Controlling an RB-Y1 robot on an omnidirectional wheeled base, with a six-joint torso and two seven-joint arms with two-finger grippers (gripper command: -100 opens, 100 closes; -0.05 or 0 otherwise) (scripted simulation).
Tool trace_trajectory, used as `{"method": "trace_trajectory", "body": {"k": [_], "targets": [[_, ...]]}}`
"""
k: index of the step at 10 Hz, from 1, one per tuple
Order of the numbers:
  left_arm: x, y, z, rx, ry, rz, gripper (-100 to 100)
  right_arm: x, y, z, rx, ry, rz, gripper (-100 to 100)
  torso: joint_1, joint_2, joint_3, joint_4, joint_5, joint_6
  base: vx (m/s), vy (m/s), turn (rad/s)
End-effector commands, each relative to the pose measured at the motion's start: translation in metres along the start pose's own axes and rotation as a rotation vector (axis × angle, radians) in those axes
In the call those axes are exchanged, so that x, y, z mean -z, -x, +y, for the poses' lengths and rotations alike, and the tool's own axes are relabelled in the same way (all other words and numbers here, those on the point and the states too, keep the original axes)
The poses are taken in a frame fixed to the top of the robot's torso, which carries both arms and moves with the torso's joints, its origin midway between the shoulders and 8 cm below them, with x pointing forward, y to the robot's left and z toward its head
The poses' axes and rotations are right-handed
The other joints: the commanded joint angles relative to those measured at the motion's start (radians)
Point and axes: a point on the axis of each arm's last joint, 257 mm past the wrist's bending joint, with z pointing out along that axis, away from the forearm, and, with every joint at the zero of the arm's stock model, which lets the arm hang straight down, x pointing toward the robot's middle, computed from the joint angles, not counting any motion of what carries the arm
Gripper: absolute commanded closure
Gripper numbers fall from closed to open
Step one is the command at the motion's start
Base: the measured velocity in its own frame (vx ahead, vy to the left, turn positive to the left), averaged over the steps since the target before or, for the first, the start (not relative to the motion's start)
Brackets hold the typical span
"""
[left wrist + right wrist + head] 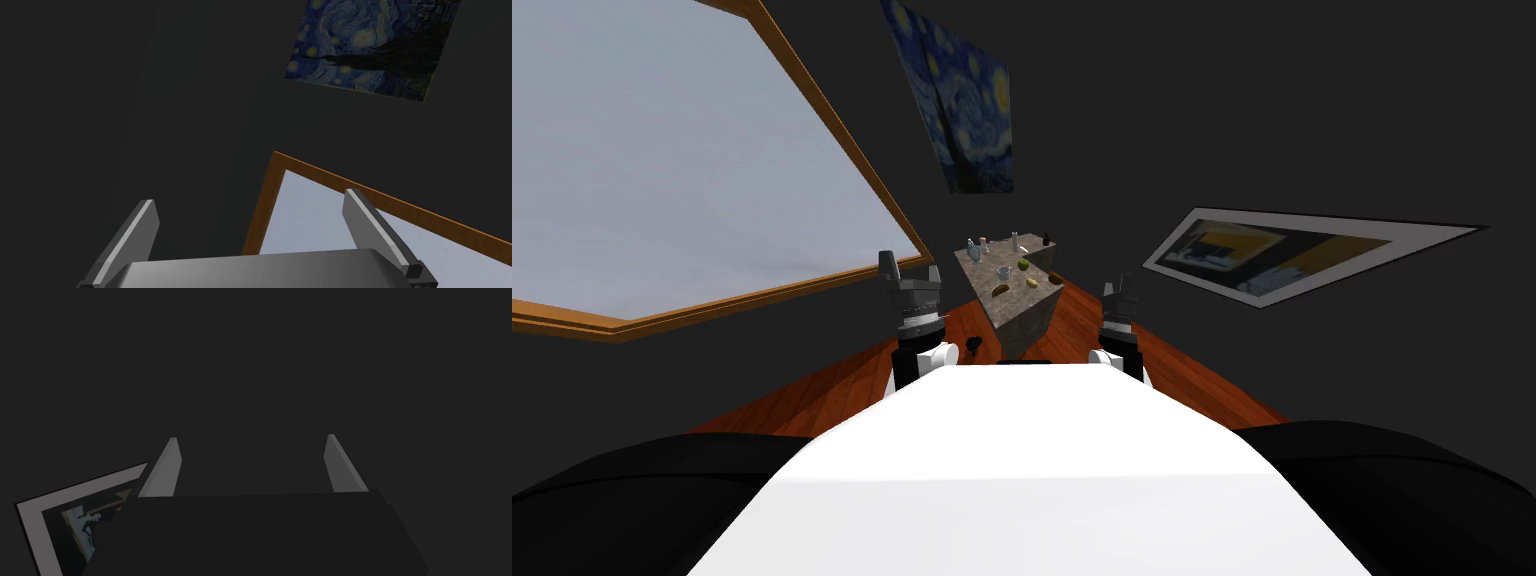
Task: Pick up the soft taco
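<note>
Tan-brown and long, lying by the near left corner of the speckled grey tabletop [982, 266]: taking that for the taco [1001, 290]. Reading its long axis as running roughly along the near edge, though too small to be sure. Lying straight ahead of, and well apart from, both arms, across red-brown floor [842, 385]. Holding the left jaws apart on the raised left arm [914, 305]; holding the right jaws apart too, on the lower right arm [1118, 315]. Judging the left arm a little nearer. Needing to be driving closer before any reach. Sharing the tabletop with a cup [1003, 272] just behind, and bottles [973, 248] toward the far edge.
</note>
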Motion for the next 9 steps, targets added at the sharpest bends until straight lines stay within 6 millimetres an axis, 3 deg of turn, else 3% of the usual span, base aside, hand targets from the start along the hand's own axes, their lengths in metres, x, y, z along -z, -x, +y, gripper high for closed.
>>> {"method": "trace_trajectory", "body": {"k": [1,9], "targets": [[-0.001,-0.004,0.007,-0.002,0.020,0.036,-100,0.000,0.000,0.000,0.000,0.000,0.000,0,0.000,0.000,0.000,0.000,0.000,0.000,-0.002,-0.007,-0.036],[-0.009,-0.013,0.061,0.045,0.188,0.145,-100,0.000,0.000,0.000,0.000,0.000,0.000,0,-0.001,0.000,0.000,0.000,0.000,0.000,-0.010,-0.021,-0.071]]}}
